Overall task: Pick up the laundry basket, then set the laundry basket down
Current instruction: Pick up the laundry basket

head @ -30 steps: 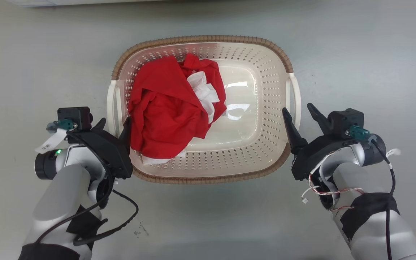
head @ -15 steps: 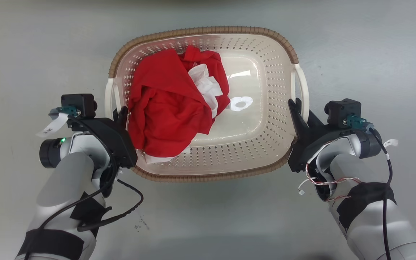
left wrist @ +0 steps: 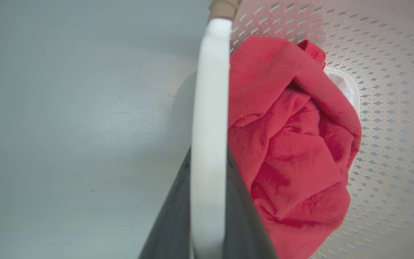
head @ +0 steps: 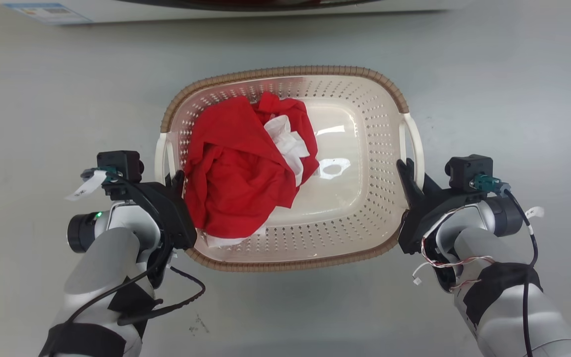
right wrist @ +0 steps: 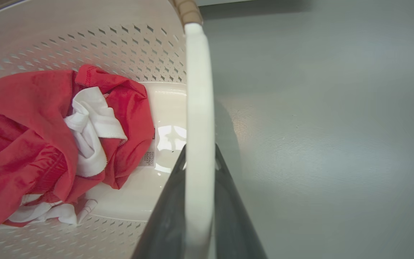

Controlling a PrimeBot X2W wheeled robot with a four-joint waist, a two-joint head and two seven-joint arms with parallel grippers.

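At the lower left of the head view, the left tool (head: 171,179) is closed narrow on the left handle (head: 160,158). In its wrist view a dark finger (left wrist: 171,223) stands on each side of the white bar.

The basket (head: 285,72) is mid-frame over the grey floor (head: 42,99), its long side across the view and one tool at each end. I cannot tell whether its base touches the floor. A red cloth (head: 241,183) is heaped in its left half, just beside the left tool, with a white cloth (head: 285,141) tucked into it. The right half is bare.

At the lower right, the right tool (head: 411,171) is clamped the same way on the right handle (head: 414,144).

The basket looks like stiff, light plastic, and the load is soft and light, though it likely weighs a little to the left. The handles are the natural hold, but they are smooth, thin bars that could slip or turn between the fingers. Both tools grip near the lower end of their handles rather than the middle, so the far side may droop unless the arms keep level together.
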